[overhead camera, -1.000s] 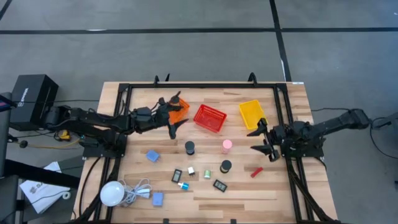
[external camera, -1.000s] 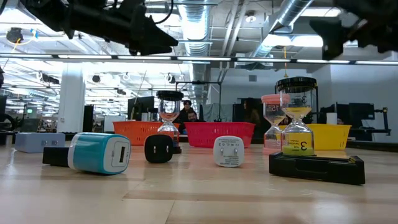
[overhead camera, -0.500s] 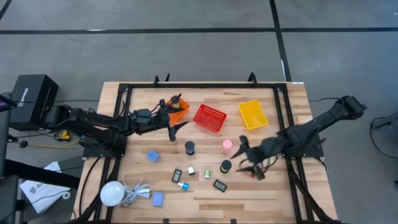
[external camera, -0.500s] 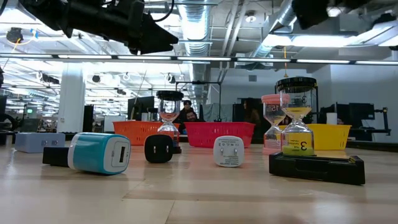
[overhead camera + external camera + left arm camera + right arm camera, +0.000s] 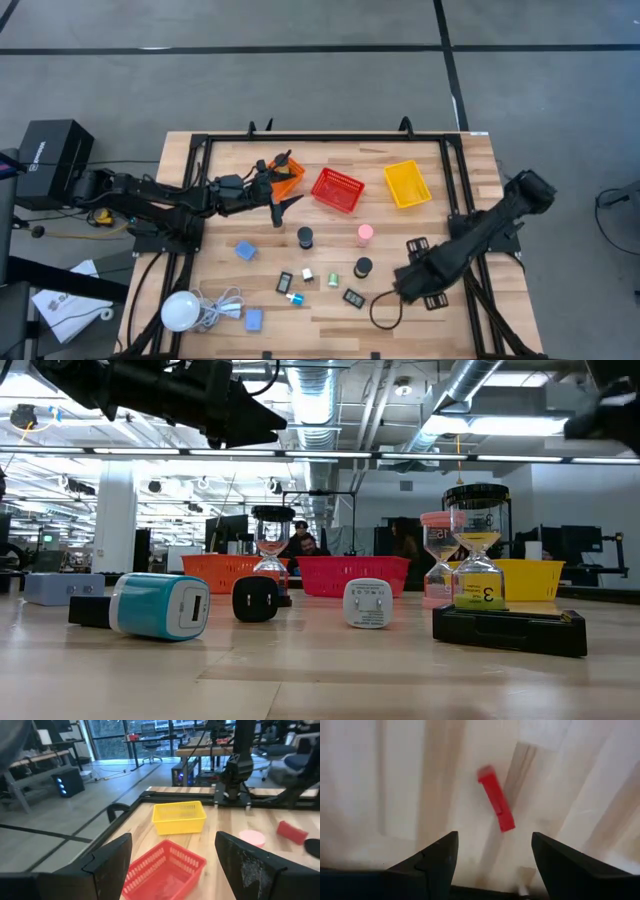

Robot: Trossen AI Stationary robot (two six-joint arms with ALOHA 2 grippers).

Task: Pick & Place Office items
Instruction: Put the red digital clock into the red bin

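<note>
Small office items lie scattered on the wooden table (image 5: 440, 330): two black-capped sand timers (image 5: 305, 237) (image 5: 362, 267), a pink one (image 5: 365, 233), light-blue pieces (image 5: 245, 250), flat black rectangles (image 5: 354, 297) and tiny green and white blocks (image 5: 333, 278). A red bar (image 5: 496, 797) lies flat on the table. My right gripper (image 5: 492, 865) hangs above it, open and pointing down, and hides it in the high view (image 5: 418, 280). My left gripper (image 5: 286, 183) waits level and open above the table beside the orange basket (image 5: 290, 172).
A red basket (image 5: 337, 190) and a yellow basket (image 5: 405, 184) stand at the far side. A white bulb with its cable (image 5: 180, 310) lies at the near left corner. A black frame (image 5: 330, 137) runs round the table. People sit in the room behind.
My right gripper has swung from beside the yellow basket toward the table's near edge and has tipped from level to pointing down, ending over the red bar. It has stayed open. No item has moved.
</note>
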